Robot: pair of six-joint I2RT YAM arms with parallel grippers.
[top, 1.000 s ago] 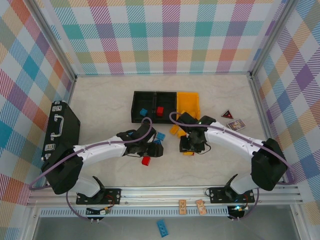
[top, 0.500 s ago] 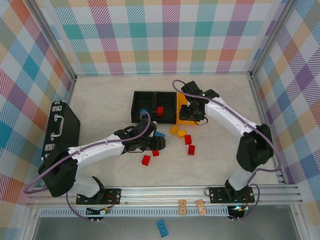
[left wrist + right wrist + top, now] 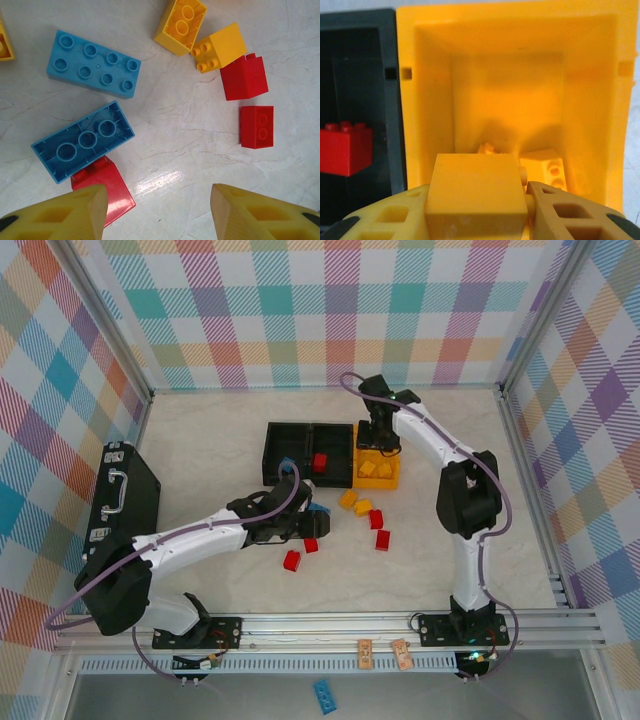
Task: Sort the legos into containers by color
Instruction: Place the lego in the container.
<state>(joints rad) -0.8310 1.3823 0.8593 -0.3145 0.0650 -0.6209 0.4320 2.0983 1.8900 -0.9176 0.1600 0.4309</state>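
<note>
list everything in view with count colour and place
black bins: 2, side by side on the table
yellow-orange bin: 1, right of the black pair
binned legos: 1 blue left black bin, 1 red next bin, 2 yellow yellow-orange bin
loose red legos: 4, in front of the bins
loose yellow legos: 3, same patch
loose blue legos: 2, same patch
stray blue lego: 1, below the table's near edge
case: 1, black, handled, table's left
small tan pieces: 2, front rail
left gripper: open, over the loose legos
right gripper: shut on a yellow lego above the yellow-orange bin
</note>
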